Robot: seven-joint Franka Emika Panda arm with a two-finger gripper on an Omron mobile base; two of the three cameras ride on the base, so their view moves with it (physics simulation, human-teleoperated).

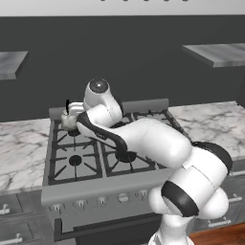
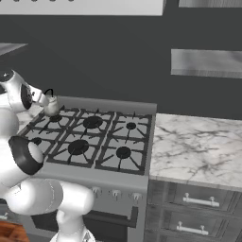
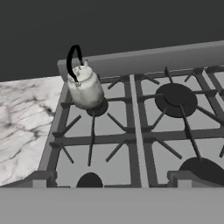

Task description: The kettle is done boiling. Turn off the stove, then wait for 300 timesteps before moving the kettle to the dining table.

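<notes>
The small silver kettle (image 3: 85, 89) with its thin black handle stands upright on the back left burner of the grey gas stove (image 3: 140, 131). The left base view has the kettle (image 1: 68, 118) just left of my white hand (image 1: 79, 111), and the right base view has the kettle (image 2: 50, 106) just right of it. My gripper (image 3: 113, 180) is open, its two tips wide apart, short of the kettle and holding nothing. The stove's knobs (image 1: 100, 201) run along its front. The dining table is out of view.
White marble counters flank the stove on the left (image 1: 21, 143) and the right (image 2: 198, 146), with drawers (image 2: 198, 201) below. Steel shelves (image 1: 217, 52) hang on the dark wall behind. My arm reaches across the stove's middle burners.
</notes>
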